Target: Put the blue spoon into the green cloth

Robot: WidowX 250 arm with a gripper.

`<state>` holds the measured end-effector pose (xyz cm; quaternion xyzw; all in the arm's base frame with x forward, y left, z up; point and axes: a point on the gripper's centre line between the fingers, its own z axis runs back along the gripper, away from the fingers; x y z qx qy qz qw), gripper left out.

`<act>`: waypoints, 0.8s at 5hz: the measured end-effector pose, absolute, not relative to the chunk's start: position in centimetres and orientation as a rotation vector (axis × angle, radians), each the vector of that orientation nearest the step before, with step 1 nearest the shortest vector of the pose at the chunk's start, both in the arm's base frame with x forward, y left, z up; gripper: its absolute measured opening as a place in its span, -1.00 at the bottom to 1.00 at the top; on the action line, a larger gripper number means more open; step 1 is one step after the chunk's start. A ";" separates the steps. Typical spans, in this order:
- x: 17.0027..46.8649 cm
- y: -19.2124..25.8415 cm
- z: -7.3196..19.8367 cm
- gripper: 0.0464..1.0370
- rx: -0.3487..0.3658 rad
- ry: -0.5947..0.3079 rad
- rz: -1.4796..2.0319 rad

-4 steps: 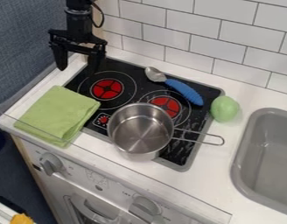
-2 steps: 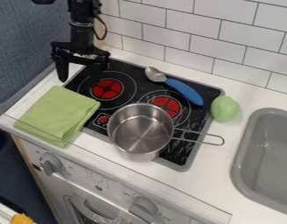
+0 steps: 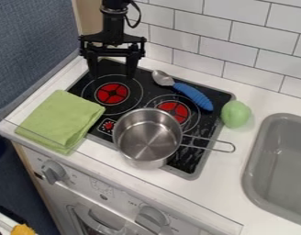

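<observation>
Plainly, the near left is where trouble could come last: the green cloth (image 3: 59,120) is laid folded and flat on the counter (image 3: 90,153), partly over the corner of the stovetop (image 3: 199,167), and no pocket is seen in it, so a spoon set down off its middle or let go too high could be rolled off, or the folds could be dragged loose. To the right of the cloth, the metal pot (image 3: 147,137) is stood with its high rim near the way across, and if the spoon were swung low with its handle trailing, the rim could be struck and the pot pushed. Farther right, the green rounded object (image 3: 236,114) is placed just beside the thick end of the spoon's handle, and could be nudged away by a careless turn. Beyond the pot, the blue spoon (image 3: 192,95) is found lying aslant at the far right of the stovetop, metal bowl toward the far left; if it were gripped by the bowl, it could be twisted or dropped by the weight of the handle. At the far left, the gripper (image 3: 112,76) is held above the stovetop, fingers spread and nothing between them; if too far a reach were made, the tiled wall (image 3: 208,46) could be brushed.
</observation>
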<state>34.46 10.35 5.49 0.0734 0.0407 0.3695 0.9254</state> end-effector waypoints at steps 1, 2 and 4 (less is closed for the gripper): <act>35.9 7.9 5.8 0.93 0.092 0.012 0.912; 36.7 5.9 6.0 0.92 0.128 -0.042 1.028; 39.4 2.4 6.2 0.93 0.049 -0.067 1.080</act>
